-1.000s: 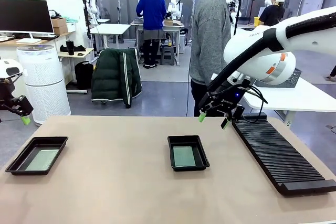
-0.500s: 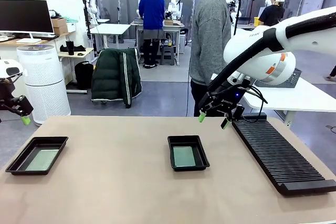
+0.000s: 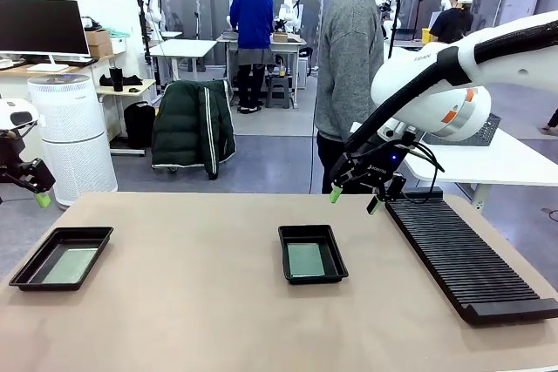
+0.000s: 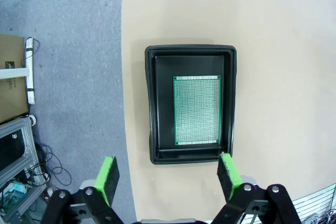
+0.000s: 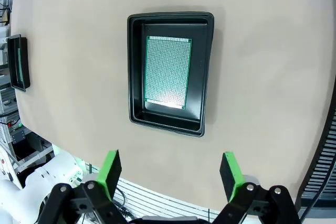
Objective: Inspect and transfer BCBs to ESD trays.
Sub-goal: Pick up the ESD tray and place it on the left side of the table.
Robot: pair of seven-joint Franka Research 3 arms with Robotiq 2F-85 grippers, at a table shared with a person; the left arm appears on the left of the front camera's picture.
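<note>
Boards seated in both trays, grippers wide and clear above

One green circuit board (image 3: 306, 260) lies flat on the floor of the black tray (image 3: 312, 233) near the middle of the desk (image 3: 200, 302); a second board (image 3: 71, 265) lies flat in the other tray (image 3: 59, 234) at the desk's left edge. Neither board touches a gripper. The right gripper (image 3: 354, 199) hangs above the desk near the head of the long ribbed rack (image 3: 462, 259), jaws wide, holding nothing. The left gripper (image 4: 168, 178) hangs off the desk's left side, jaws wide and empty too.

The transfer looks close to done, so the step in hand is likely inspection. To do it well, each wrist camera should stay square over its tray with the whole board in frame, and the gripper should keep well above the rim (image 5: 201, 72) so nothing nudges the tray.

The right wrist view shows the middle board's dot grid and a bright glare patch near one short edge, which the front view leaves as a plain green patch. The left wrist view shows the left board sitting nearer one long wall of its tray (image 4: 152, 103). The front view alone shows a person (image 3: 349, 67) standing at the far side
</note>
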